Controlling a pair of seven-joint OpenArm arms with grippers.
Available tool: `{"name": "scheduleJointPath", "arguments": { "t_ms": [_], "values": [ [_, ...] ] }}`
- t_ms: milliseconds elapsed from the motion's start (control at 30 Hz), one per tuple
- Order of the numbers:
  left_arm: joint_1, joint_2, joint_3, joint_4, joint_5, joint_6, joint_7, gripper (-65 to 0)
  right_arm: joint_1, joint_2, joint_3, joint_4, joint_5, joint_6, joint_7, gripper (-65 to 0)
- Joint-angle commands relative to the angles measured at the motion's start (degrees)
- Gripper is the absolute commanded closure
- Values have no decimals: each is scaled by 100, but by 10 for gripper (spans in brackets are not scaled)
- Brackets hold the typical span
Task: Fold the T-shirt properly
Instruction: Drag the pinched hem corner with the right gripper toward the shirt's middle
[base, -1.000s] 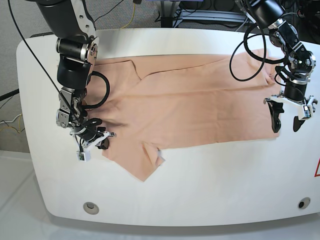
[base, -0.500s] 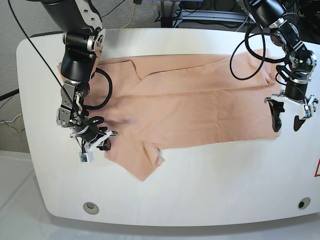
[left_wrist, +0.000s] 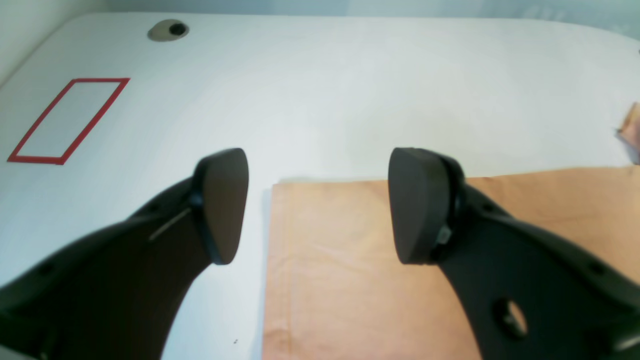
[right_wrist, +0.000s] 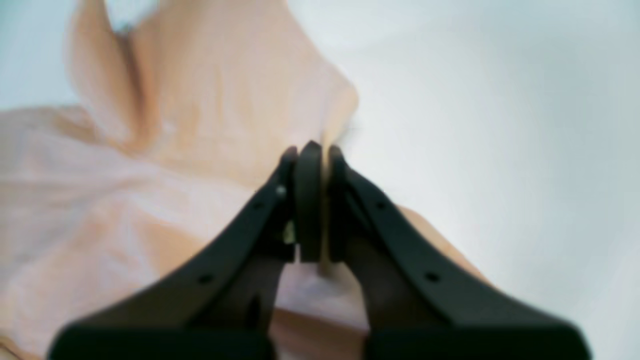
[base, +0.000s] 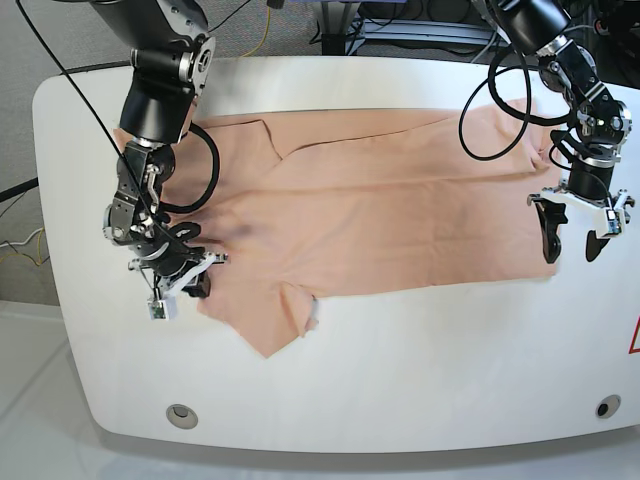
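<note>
The T-shirt (base: 380, 205) lies spread across the white table (base: 420, 360), its body filling the middle, with one sleeve pointing toward 7 o'clock. At the shirt's 9 o'clock edge the right gripper (base: 190, 285) has its fingers (right_wrist: 310, 200) pressed together, pinching a fold of peach fabric (right_wrist: 210, 100) that rises beyond the tips. At 3 o'clock the left gripper (base: 575, 235) hangs over the shirt's lower corner with its fingers (left_wrist: 222, 205) spread wide; the corner (left_wrist: 320, 250) lies flat between and beneath them, untouched.
</note>
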Motion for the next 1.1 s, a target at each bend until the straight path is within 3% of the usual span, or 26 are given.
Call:
{"name": "scheduleJointPath", "arguments": {
  "t_ms": [0, 300, 633, 700, 967, 1067],
  "values": [
    [-237, -122, 13, -85, -107, 2, -93, -416, 37, 16, -27, 708, 233, 13, 28, 0],
    [-492, -206, 20, -348, -94, 3, -99, -416, -248, 12, -6, 1483, 491, 37, -190, 0],
    [-553, -162, 29, -347, -33, 48, 13, -413, -435, -23, -93, 2053, 503, 290, -1076, 0],
    [-610, -206, 53, -443, -71, 35, 113, -414, -511, -46, -154, 2304, 451, 473, -1481, 0],
    [-752, -281, 100, -744, -61, 38, 205, -417, -790, -67, -220, 2774, 431, 679, -1822, 0],
    [-747, -311, 159, -694, -45, 1, 168, -417, -1253, -80, -156, 3477, 478, 672, -1962, 0]
  ]
}}
